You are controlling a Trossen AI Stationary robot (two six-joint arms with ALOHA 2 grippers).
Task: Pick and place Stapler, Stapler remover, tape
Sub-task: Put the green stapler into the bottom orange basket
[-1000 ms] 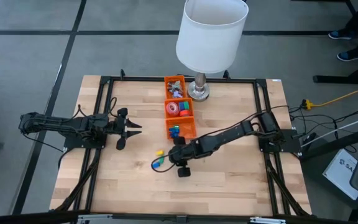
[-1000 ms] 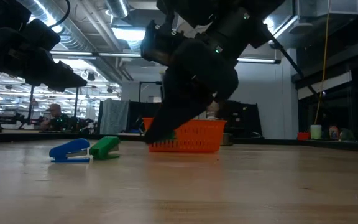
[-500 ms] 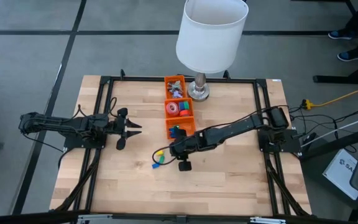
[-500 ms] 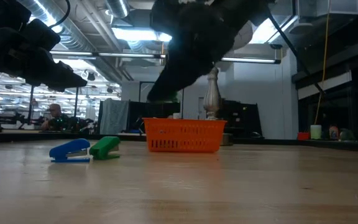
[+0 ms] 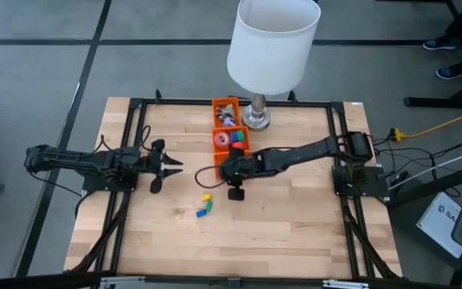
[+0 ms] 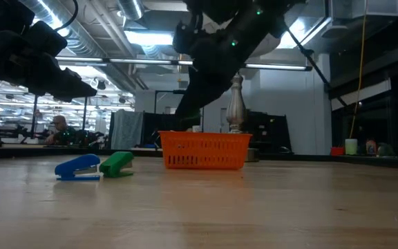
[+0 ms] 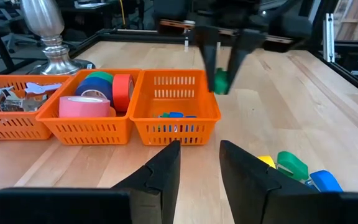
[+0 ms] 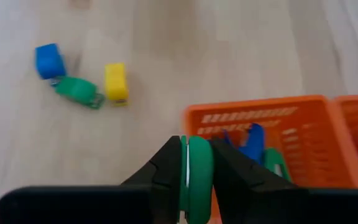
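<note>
While the left gripper point(image 5: 171, 167) is sitting idle over the table's left side with its fingers point(image 7: 160, 177) held open and gripping nothing, the right gripper point(image 5: 221, 166) is hanging above the near compartment of the orange tray point(image 5: 240, 164), pinching a small green stapler point(image 8: 195, 177) between its fingertips. That green stapler point(image 7: 220, 81) is showing clear of the tray in the left wrist view, hanging above its end compartment, not touching the rim. Blue and green small pieces are lying inside that compartment point(image 8: 252, 142). Tape rolls point(image 7: 107, 90) in pink, blue and red are sitting in the middle compartment, and metal-looking bits point(image 7: 5, 94) are lying in the far one, next to the lamp base point(image 5: 256, 117). On the wood point(image 5: 295, 225) in front of the tray, three loose minis are lying close together: a yellow one point(image 8: 115, 83), a green one point(image 8: 78, 91) and a blue one point(image 8: 48, 60), the green one touching or nearly touching its neighbours. A white lampshade point(image 5: 272, 42) is covering the table's far edge from above.
</note>
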